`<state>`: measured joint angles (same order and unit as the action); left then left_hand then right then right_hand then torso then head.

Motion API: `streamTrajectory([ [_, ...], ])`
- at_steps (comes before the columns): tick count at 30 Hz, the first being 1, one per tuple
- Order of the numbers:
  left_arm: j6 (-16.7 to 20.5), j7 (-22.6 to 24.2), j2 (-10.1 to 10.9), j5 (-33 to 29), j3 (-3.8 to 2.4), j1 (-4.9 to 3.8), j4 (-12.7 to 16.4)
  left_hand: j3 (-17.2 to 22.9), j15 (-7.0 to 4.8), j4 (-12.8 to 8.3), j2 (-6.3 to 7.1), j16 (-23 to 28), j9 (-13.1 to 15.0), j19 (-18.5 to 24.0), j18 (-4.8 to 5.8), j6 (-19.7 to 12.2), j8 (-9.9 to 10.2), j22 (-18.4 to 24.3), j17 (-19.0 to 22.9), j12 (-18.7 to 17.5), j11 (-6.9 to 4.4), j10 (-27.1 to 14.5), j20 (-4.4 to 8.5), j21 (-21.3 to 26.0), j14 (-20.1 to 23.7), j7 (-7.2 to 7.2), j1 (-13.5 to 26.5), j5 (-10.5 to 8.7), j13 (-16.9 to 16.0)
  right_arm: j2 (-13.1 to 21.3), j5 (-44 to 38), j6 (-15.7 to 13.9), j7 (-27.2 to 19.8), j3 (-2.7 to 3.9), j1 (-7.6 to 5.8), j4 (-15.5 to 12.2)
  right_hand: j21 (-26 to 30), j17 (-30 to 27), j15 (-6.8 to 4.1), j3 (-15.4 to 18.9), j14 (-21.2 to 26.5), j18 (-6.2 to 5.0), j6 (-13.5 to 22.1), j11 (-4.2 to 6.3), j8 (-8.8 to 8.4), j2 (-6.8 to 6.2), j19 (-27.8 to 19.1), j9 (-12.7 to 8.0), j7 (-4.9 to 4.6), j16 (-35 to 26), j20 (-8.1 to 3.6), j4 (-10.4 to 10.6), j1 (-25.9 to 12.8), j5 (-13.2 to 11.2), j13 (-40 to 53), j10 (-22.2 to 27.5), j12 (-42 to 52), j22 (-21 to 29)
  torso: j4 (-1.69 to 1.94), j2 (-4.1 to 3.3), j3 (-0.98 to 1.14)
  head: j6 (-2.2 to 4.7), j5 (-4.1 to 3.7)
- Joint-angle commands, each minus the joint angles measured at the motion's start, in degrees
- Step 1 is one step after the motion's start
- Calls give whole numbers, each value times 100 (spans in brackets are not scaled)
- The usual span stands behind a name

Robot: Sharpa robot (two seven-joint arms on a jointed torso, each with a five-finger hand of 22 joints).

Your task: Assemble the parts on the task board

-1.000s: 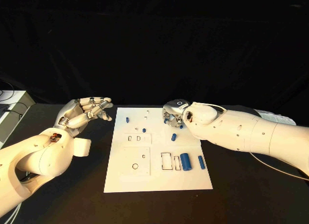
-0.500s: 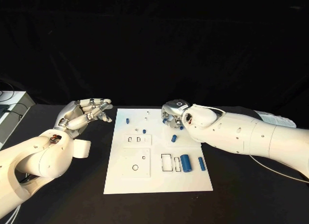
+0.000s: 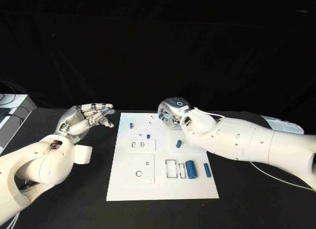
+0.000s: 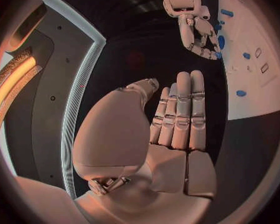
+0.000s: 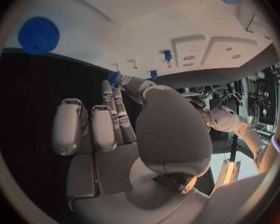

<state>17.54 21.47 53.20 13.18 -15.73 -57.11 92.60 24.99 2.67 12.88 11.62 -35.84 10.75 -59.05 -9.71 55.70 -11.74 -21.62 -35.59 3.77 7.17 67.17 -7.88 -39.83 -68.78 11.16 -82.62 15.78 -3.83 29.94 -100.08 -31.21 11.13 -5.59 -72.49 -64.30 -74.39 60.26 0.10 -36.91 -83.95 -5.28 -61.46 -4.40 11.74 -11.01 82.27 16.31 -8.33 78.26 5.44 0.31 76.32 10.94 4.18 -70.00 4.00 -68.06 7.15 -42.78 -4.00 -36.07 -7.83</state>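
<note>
Assembly looks barely begun, as I judge it: on the task board [image 3: 160,186] most blue parts lie loose, among them a large cylinder [image 3: 191,169] and a slimmer piece [image 3: 206,170] beside empty slots. The right hand [image 3: 173,113] hovers over the board's far end, pinching a small blue part [image 5: 113,78] at its fingertips. The left hand [image 3: 84,119] hangs off the board's left edge, fingers loosely curled, holding nothing.

The task board [image 3: 161,187] lies in the middle of the table [image 3: 254,200]. The left hand [image 3: 86,119] hovers just off its far left corner, the right hand [image 3: 173,113] above its far edge. Several parts [image 3: 191,168] lie on the board's right side.
</note>
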Motion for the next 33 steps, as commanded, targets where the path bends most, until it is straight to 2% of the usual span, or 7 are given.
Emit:
streamTrajectory([
  [1,-75,53,-5,16,-8,-2,26,12,1,-7,27,-32,8,44,-57,-8,27,-5,-5,-21,11,-48,4,-20,36,25,35,-23,0,-118,-176,-341,150,5,0,118,-31,8,-44,-29,-103,92,-49,-8,39,5,26,6,-5,30,-16,-10,36,9,5,-50,4,-12,9,-14,-4,13,8],
  [11,-89,47,-11,34,-24,-3,81,17,1,-15,28,-35,9,53,-57,-10,29,-12,-8,-20,12,-52,3,-31,43,26,30,-23,0,-461,-180,-332,93,7,24,549,-29,12,-44,-29,-104,92,-41,-12,40,-10,24,16,-7,36,-18,-18,35,0,0,-41,-10,-12,112,-30,-74,-11,-41],
  [18,-88,42,-5,53,-39,-3,101,17,1,-15,28,-35,9,53,-57,-10,29,-12,-8,-20,12,-52,3,-31,43,26,30,-23,0,-586,-174,-275,53,8,47,740,-26,-1,-40,-26,-101,92,-22,-19,36,-29,19,27,-15,36,-17,-17,19,-24,-6,-29,-24,-9,164,-53,-117,-12,-50],
  [29,-91,36,3,75,-71,-4,124,17,1,-15,28,-35,9,53,-57,-10,29,-12,-8,-20,12,-52,3,-31,43,26,30,-23,0,-697,-178,-170,40,7,56,906,-19,-4,-39,-27,-100,90,-17,-21,35,-31,15,31,-16,36,-16,-17,16,-28,-8,-25,-28,0,216,-74,-152,3,-65],
  [33,-91,32,12,79,-79,-4,129,17,1,-15,28,-35,9,53,-57,-10,29,-12,-8,-20,12,-52,3,-31,43,26,30,-23,0,-694,-189,-111,61,7,57,938,-19,-4,-39,-27,-100,90,-17,-21,35,-31,15,31,-16,36,-16,-17,16,-28,-8,-25,-28,0,223,-82,-156,-6,-69],
])
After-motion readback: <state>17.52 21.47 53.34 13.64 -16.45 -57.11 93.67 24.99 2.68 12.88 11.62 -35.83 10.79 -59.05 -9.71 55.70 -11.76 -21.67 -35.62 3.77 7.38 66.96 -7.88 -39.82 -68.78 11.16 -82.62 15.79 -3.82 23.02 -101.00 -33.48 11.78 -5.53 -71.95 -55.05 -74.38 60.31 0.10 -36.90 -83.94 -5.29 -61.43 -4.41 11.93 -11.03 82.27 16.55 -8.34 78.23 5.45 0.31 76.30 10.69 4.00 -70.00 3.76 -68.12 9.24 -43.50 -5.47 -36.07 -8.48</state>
